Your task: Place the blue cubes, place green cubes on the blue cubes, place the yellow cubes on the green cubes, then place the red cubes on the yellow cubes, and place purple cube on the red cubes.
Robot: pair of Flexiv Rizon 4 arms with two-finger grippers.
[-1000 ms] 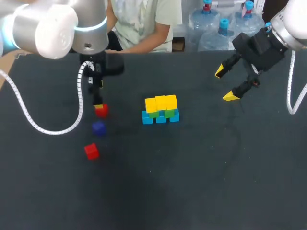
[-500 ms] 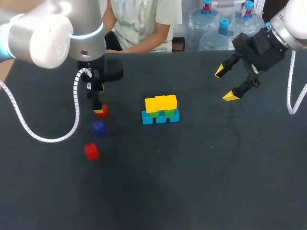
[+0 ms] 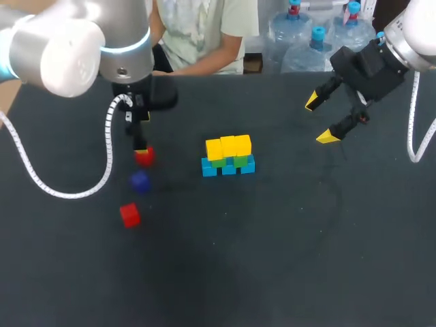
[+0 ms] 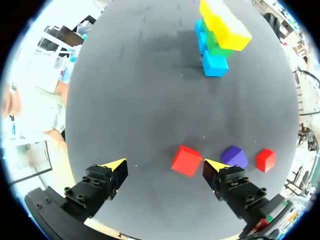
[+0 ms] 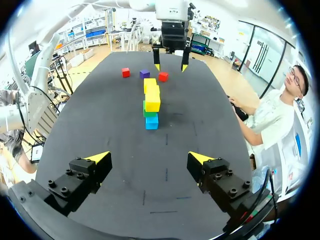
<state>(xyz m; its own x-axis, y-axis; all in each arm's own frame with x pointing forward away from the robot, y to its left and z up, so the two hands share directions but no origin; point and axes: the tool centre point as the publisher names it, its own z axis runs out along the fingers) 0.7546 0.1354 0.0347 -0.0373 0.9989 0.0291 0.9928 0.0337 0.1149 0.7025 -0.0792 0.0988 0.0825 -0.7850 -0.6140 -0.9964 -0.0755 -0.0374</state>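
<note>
Down at the left of the table (image 3: 286, 259), the left gripper (image 4: 165, 165) stands wide open over a red cube (image 4: 186, 160), which lies on the cloth well below the fingers and touches neither of them, so nothing is gripped. Just beside that cube on its near side sits the purple cube (image 3: 139, 181), and nearer again, slightly left, a second red cube (image 3: 129, 214). To the right, near the table's middle, stands the stack: a row of blue cubes (image 3: 228, 167), green cubes (image 3: 219, 162) on them, yellow cubes (image 3: 228, 146) on top. Bare cloth lies between the loose cubes and the stack. The left arm's white coiled cable (image 3: 68, 187) hangs left of the cubes. At the far right the right gripper (image 3: 320, 119) hangs above the table, fingers spread wide and holding nothing.
</note>
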